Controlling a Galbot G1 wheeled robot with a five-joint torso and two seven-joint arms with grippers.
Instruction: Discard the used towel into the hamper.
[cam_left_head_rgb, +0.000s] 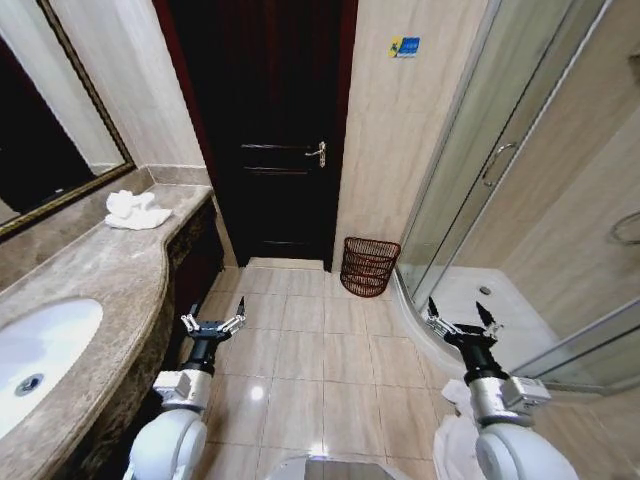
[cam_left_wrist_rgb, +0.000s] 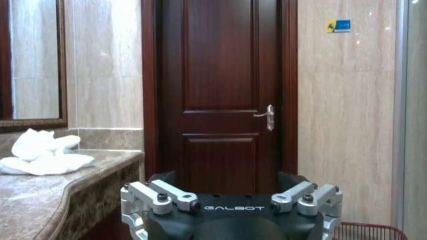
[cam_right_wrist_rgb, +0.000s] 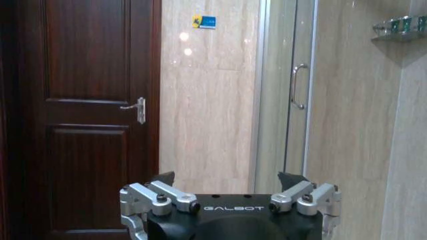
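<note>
Both end effectors are hovering high over the tiled floor, and you are facing a dark door.

Your left end effector (cam_left_head_rgb: 212, 324) is hanging beside the counter (cam_left_head_rgb: 100, 290) edge with its fingers spread wide and nothing between them; your right end effector (cam_left_head_rgb: 461, 322) is sitting near the shower enclosure (cam_left_head_rgb: 500, 180), equally wide open and empty. Farther along the counter, a crumpled white towel (cam_left_head_rgb: 134, 209) is lying near the mirror (cam_left_head_rgb: 45, 120). Beyond both arms, the hamper (cam_left_head_rgb: 368, 266) is standing upright on the floor against the wall, between the door (cam_left_head_rgb: 270, 130) and the shower glass.
</note>
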